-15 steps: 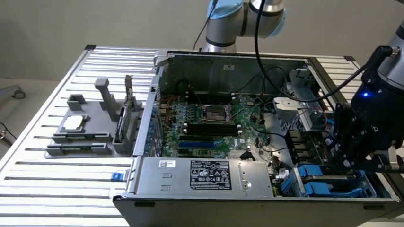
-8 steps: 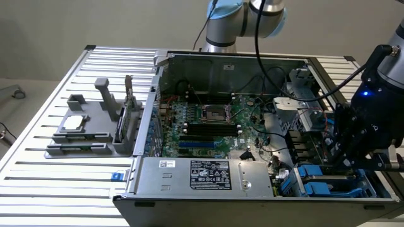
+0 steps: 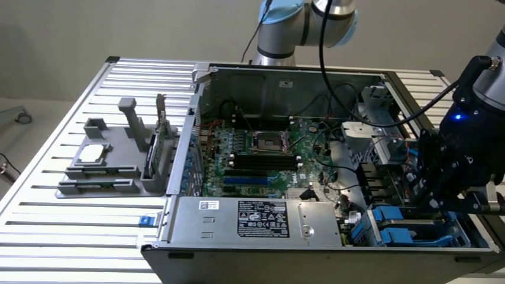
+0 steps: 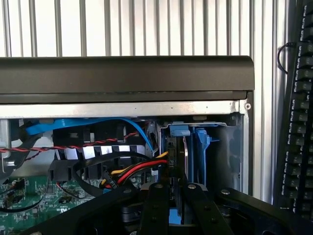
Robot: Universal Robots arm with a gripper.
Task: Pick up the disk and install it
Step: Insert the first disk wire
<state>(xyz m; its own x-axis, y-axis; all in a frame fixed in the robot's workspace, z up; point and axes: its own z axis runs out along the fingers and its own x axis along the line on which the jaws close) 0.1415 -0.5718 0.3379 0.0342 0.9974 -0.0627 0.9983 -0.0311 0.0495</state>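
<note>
Exterior view's near right: black robot gripper (image 3: 442, 204) is hovering over the blue plastic drive cage (image 3: 410, 231). Wrist view: narrow jaws are clamping the silver-grey, blue-framed metal disk (image 4: 185, 156) edge-on at the cage's mouth; any tilt risks jamming it or snagging the red-yellow cables (image 4: 139, 169).

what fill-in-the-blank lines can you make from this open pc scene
1. The tool holds the disk at the ___ plastic drive cage.
2. The grey holder stands outside the computer case, on the exterior view's ___.
3. Beside the case lies a black ___ with rows of keys.
Missing: blue; left; keyboard
</note>
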